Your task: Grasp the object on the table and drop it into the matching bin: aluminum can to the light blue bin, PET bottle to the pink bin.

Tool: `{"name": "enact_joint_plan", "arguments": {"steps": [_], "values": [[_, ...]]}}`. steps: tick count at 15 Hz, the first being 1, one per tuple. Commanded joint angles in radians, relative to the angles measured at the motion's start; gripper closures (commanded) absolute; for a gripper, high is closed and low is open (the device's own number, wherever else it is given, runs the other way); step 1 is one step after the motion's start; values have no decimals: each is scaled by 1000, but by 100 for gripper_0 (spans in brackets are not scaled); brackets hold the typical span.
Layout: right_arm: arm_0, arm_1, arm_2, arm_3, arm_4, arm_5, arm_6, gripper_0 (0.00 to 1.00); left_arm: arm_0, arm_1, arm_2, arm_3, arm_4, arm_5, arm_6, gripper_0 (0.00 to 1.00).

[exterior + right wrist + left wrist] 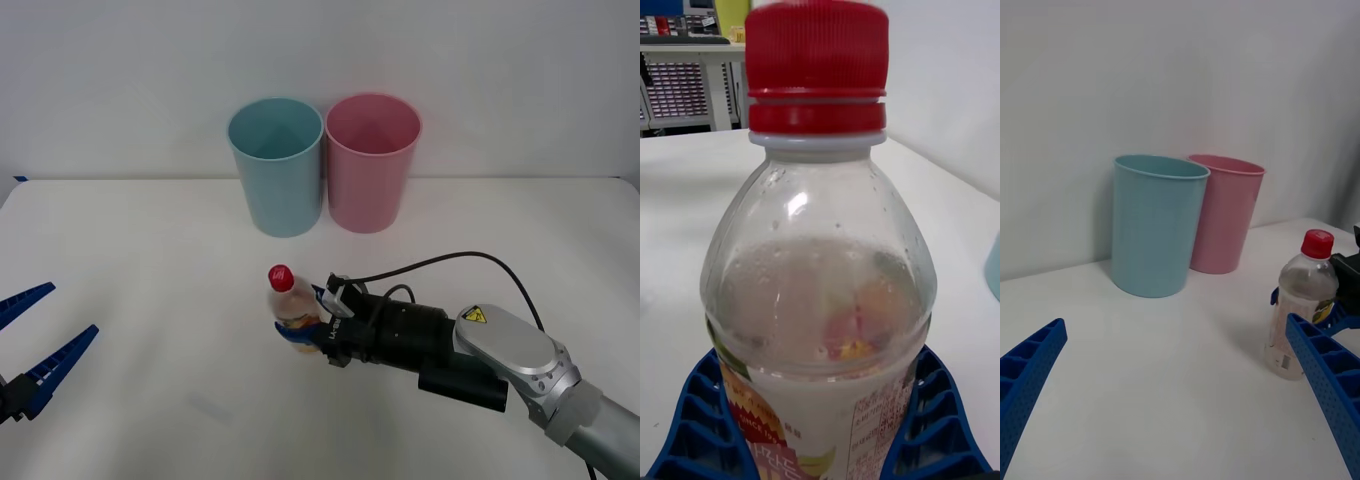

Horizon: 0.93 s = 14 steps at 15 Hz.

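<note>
**Bottle gripped, still standing on the table**

Plainly, left to right across the front view. The left gripper [35, 350] sits at the table's near left edge, fingers spread wide, holding nothing, well apart from everything else (idle, by the look of it). The table [150, 260] is plain white.

Mid-table stands the PET bottle [289, 304], upright, red cap on top, yellow-orange label around its lower body. The right gripper [303, 322] has reached in from the right and closed around the labelled part; in the right wrist view the blue ribbed fingers [692, 420] sit on either side of the bottle [820, 300]. From the left wrist view the bottle [1300, 319] appears to rest with its base on the table.

Behind it, by the back wall, the light blue bin [277, 166] stands to the left and the pink bin [372, 160] just beside it on the right, nearly touching, both upright with mouths open.

Progress, as judged: grasp made; lift, carry to the pink bin and release all remain.

Hard to make out: the bottle's base is cut off in the right wrist view, so table contact is not certain. Label print is unreadable. The bin interiors show only partly, and the left arm is cut off at the frame edge.
</note>
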<state>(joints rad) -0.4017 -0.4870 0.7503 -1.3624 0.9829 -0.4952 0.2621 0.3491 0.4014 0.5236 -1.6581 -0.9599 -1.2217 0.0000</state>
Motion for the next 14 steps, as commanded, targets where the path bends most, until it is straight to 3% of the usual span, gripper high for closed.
{"name": "enact_joint_plan", "arguments": {"steps": [1,6,14], "values": [[26,-41,-2,-61,-29,3,-1,100,0,0,0,0,0,0,0,0],[159,-107,-104,-219,-33,-25,13,100,0,0,0,0,0,0,0,0],[412,-88,-342,-423,-32,-103,49,100,0,0,0,0,0,0,0,0]]}}
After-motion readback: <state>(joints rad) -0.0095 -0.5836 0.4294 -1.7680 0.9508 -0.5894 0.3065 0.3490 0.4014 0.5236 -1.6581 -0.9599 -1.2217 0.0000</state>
